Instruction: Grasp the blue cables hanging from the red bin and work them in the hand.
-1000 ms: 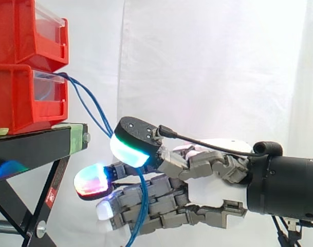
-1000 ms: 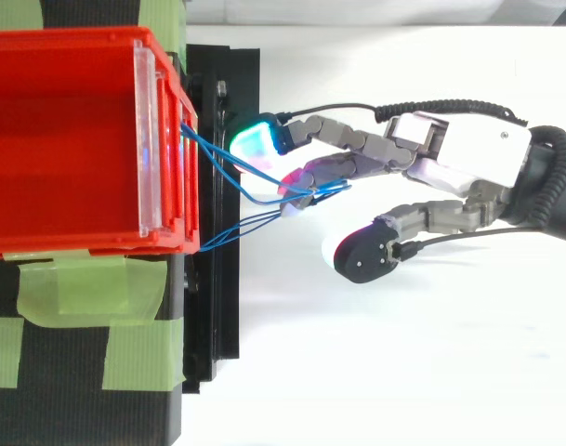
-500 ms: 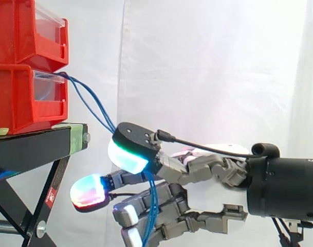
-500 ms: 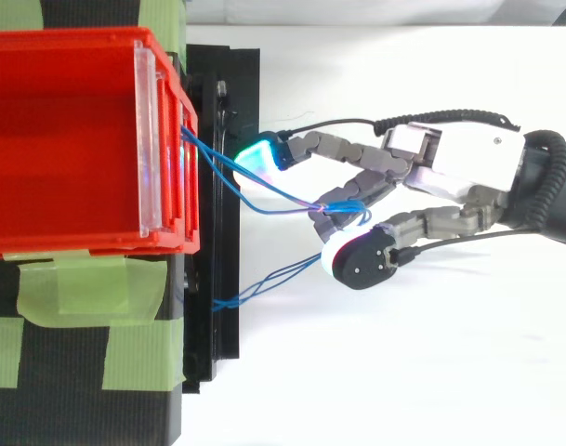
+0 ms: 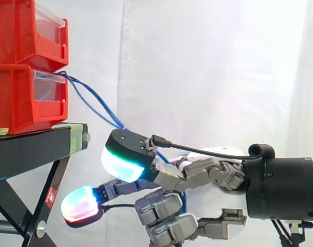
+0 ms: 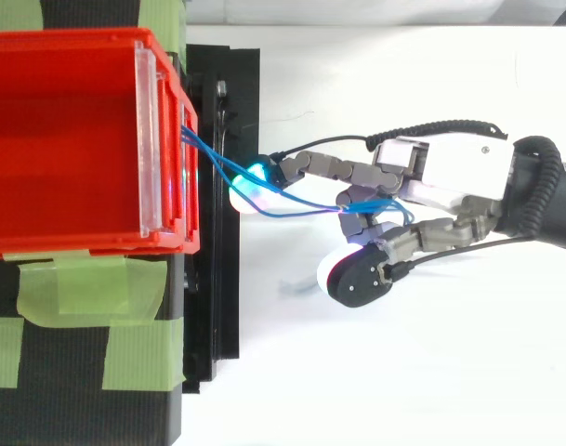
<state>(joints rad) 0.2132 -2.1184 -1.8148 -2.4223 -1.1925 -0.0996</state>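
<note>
Hand [image 6: 450,175] clenched on 2 blue cables [image 5: 88,93] fr. lower of 2 red bins [image 5: 20,103].

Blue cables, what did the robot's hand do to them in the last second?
The hand's fingers curled in round the blue cables, gathering them toward the palm and pulling them tighter from the red bin. The loose loop by the black stand is gone. Bin and stand stayed put.

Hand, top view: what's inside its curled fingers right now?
The blue cables run from the red bin into the hand and loop between its curled fingers. Where their ends go against the palm is covered by the fingers.
</note>
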